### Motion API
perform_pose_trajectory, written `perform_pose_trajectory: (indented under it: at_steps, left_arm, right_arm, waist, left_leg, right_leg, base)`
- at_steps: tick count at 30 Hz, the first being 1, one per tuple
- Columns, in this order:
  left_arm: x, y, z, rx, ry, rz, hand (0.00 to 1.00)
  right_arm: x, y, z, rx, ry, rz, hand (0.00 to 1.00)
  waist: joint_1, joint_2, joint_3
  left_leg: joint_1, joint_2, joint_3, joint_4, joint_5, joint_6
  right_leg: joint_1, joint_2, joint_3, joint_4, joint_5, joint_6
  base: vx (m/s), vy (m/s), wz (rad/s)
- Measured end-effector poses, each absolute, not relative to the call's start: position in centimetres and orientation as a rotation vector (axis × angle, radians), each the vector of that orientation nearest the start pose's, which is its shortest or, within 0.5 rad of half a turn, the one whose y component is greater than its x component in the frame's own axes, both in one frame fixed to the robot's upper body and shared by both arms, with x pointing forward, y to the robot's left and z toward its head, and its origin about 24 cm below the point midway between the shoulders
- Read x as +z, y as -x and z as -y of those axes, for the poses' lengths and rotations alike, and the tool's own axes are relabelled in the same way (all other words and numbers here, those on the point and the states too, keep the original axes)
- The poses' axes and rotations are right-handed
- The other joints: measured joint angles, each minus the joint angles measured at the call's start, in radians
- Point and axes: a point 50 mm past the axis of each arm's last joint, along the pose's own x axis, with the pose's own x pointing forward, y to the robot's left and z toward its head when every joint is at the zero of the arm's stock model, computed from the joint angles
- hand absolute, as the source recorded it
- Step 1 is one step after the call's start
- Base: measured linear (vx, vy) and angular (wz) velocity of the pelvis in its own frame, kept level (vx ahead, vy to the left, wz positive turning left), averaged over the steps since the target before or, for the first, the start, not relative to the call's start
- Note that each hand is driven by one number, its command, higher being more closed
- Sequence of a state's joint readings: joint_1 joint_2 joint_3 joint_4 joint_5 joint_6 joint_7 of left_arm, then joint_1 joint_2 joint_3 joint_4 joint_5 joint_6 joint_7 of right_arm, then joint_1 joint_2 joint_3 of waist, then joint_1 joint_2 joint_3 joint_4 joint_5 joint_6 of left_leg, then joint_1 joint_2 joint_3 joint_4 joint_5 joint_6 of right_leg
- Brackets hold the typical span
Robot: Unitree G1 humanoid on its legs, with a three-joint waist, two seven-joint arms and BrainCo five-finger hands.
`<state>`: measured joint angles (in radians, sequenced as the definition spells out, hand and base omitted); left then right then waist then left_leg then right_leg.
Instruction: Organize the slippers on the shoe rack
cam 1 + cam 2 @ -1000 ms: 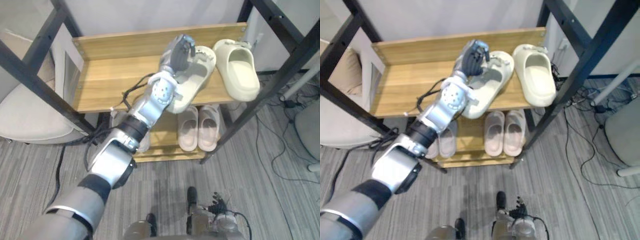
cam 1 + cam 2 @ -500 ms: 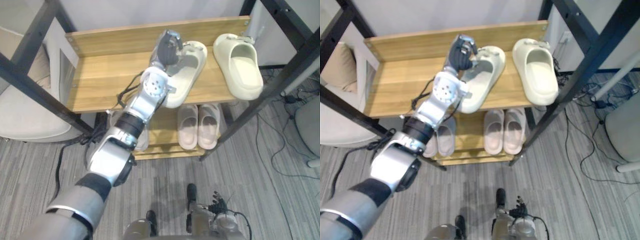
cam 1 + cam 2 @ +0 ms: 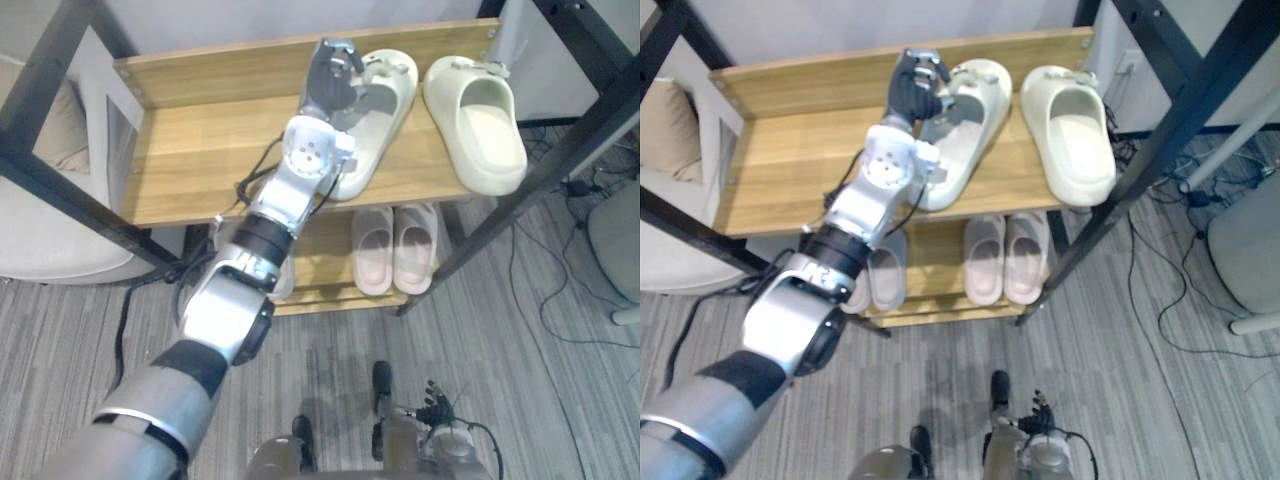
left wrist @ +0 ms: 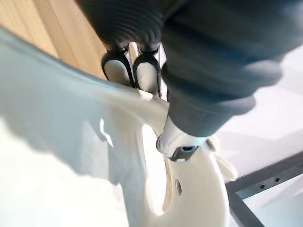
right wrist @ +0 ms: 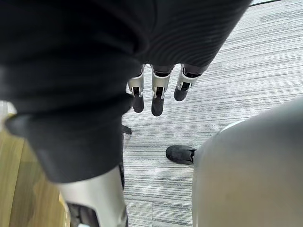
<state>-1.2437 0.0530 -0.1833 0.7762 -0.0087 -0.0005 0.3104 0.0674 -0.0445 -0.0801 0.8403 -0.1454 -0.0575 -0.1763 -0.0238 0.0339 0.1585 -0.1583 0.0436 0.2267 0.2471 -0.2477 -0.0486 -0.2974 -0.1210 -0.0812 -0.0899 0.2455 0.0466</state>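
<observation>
The left hand (image 3: 331, 76) is seen reached out over the top shelf (image 3: 190, 160) of the shoe rack (image 3: 220, 72). It is closed in a pinch on the side rim of a cream slipper (image 3: 377, 128). In the left wrist view the fingers (image 4: 127, 70) are curled down the outside of the rim and the thumb (image 4: 179, 142) is pressed against the inside. The held slipper is laid at a slant, its toe near the back board and its heel by the shelf's front edge. Whether it is lifted off the wood cannot be told. A second cream slipper (image 3: 480, 120) is set just beside it on the same shelf, apart from it, toe to the back.

On the lower shelf (image 3: 325, 262) a pair of pale pink slippers (image 3: 375, 252) is placed side by side. Two more pale slippers (image 3: 890, 278) are partly hidden behind the forearm.

The right hand (image 5: 157, 90) is hung low over the grey floor (image 3: 520, 380), with its fingers relaxed and nothing held.
</observation>
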Motion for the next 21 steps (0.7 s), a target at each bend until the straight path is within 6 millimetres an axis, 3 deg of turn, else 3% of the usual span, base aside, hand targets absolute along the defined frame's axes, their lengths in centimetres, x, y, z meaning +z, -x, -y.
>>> perform_pose_trajectory:
  at_steps: [1, 2, 12, 21]
  left_arm:
    - [27.3, -39.7, -3.8, -0.058, -0.222, 0.478, 1.0]
    - [27.2, -39.6, -3.4, -0.069, -0.202, 0.471, 0.0]
    - [26.8, -39.1, -1.7, -0.113, -0.118, 0.443, 0.0]
    - [26.8, -38.9, -1.0, -0.134, -0.086, 0.437, 0.0]
  right_arm:
    - [-13.3, -14.6, 18.9, -0.207, 0.214, -0.838, 0.0]
    - [-13.3, -14.6, 18.9, -0.207, 0.215, -0.838, 0.0]
    - [-13.2, -14.5, 18.8, -0.209, 0.209, -0.833, 0.0]
    - [-13.3, -14.3, 18.4, -0.231, 0.175, -0.839, 0.0]
  waist:
    - [0.0, 0.0, 0.0]
    - [0.0, -0.001, 0.0]
    - [-0.004, -0.01, 0.001]
    - [-0.021, -0.036, 0.0]
  left_leg:
    - [0.0, 0.0, 0.0, 0.0, 0.0, 0.0]
    - [0.0, -0.001, 0.001, 0.0, 0.0, 0.001]
    - [0.003, -0.001, 0.0, 0.0, 0.0, 0.001]
    - [0.02, -0.001, 0.004, -0.002, -0.002, 0.003]
  right_leg:
    - [0.0, 0.0, 0.0, 0.0, 0.0, 0.0]
    - [0.0, -0.001, 0.001, 0.0, 0.0, 0.001]
    - [0.004, -0.001, 0.001, 0.0, 0.001, 0.001]
    - [0.02, -0.001, 0.003, 0.0, 0.001, 0.002]
  base:
    - [0.0, 0.0, 0.0]
    - [0.0, 0.0, 0.0]
    - [0.0, 0.0, 0.0]
    - [0.0, 0.0, 0.0]
